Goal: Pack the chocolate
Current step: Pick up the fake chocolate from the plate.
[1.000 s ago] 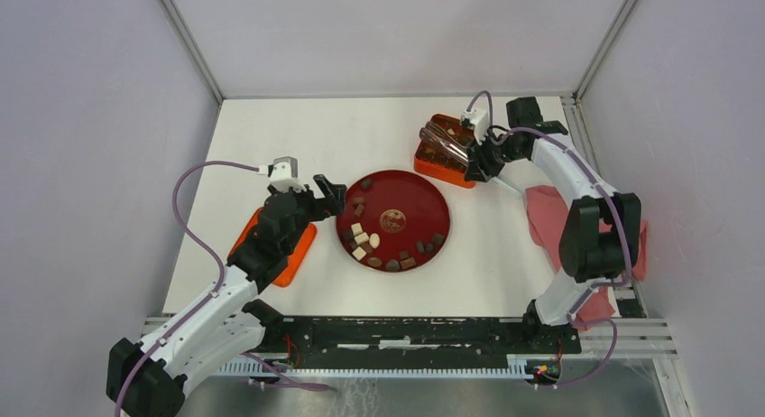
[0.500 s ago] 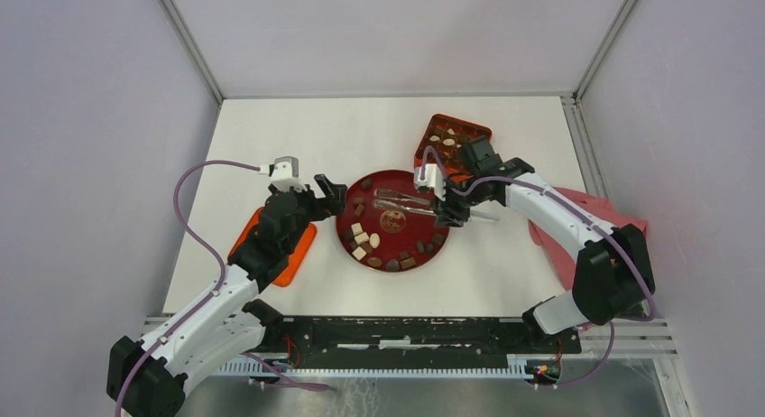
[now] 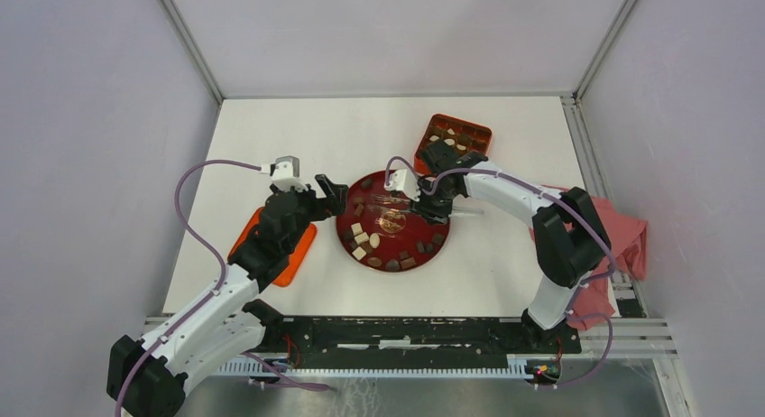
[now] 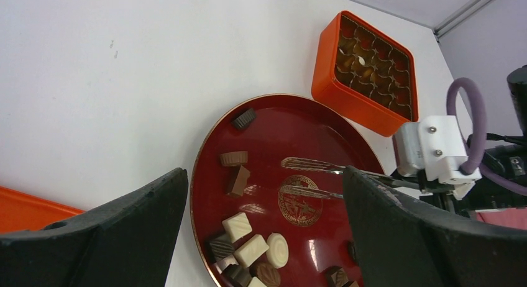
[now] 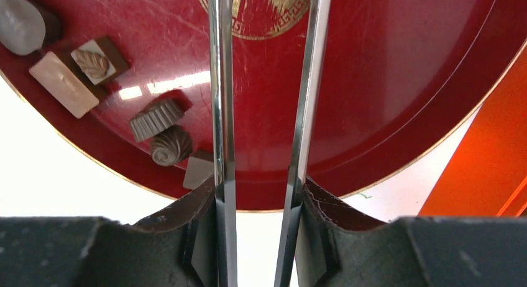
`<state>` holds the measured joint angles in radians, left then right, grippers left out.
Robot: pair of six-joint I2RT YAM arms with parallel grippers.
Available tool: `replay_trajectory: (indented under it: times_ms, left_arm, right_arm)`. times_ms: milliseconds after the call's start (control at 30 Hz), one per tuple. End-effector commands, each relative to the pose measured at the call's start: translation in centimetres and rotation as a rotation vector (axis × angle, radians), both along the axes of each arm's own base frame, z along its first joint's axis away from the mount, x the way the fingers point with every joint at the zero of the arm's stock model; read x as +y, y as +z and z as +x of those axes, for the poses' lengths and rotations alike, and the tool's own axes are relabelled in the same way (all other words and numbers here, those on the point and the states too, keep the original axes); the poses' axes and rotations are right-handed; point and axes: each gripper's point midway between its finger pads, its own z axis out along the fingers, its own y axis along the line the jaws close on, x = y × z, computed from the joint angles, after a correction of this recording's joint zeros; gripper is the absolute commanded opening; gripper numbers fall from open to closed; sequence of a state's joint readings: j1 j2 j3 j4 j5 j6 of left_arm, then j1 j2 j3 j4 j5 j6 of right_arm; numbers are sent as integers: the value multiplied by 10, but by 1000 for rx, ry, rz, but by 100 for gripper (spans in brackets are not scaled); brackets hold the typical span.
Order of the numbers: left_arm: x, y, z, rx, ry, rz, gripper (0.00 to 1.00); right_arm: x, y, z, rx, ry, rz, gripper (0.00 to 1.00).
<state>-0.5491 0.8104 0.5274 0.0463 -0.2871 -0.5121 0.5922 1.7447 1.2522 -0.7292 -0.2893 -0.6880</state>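
Moved since a second ago: right arm (image 3: 505,187), swung off the box (image 4: 357,112) and out over the plate (image 4: 286,122), reaching further left than half a second ago; left arm (image 3: 225,291) unchanged.
Chocolate (image 4: 238,226): mostly loose on the plate, with a white-and-brown cluster (image 3: 364,240) at the near left, a brown pair (image 4: 233,158) at the far left and a few more along the near right rim; several already seated in the box's compartments.
Closest to the tool: brown pair, just left of the tips of the tongs (image 4: 314,166), apart from them, not yet between the prongs.
Tongs: long axis running right to left across the plate, above the round emblem (image 4: 300,200); tips aimed left at the pair; prongs spread, nothing between.
Right gripper (image 5: 260,212): clenched on the handle end of the tongs, one finger outside each prong.
Left gripper (image 3: 330,193): fingers spread wide, grasping nothing, hovering just beside the plate's far left rim; near the pair too, but toolless.
Next move, as a guess: short reach left and down to straddle one piece, then a squeeze.
Box: far right of the plate, behind the handle end, so carry-back right and far.
Around: flat orange lid (image 3: 302,247) under the left arm at the near left; pink cloth (image 3: 622,236) at the right edge of the table (image 3: 298,137).
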Motion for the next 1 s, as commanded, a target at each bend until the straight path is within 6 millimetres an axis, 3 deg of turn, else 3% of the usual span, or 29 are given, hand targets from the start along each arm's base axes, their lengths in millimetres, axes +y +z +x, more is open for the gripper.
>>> replay_trajectory:
  times_ms: [0, 567, 967]
  left_arm:
    - [0, 15, 2, -52, 9, -44, 98]
    - [1, 17, 0, -67, 7, -54, 98]
    - [1, 17, -1, -69, 7, -56, 98]
  right_arm:
    - [13, 15, 16, -38, -44, -12, 43]
    - [31, -9, 10, 48, -22, -44, 49]
    - [48, -13, 14, 73, -14, -37, 50]
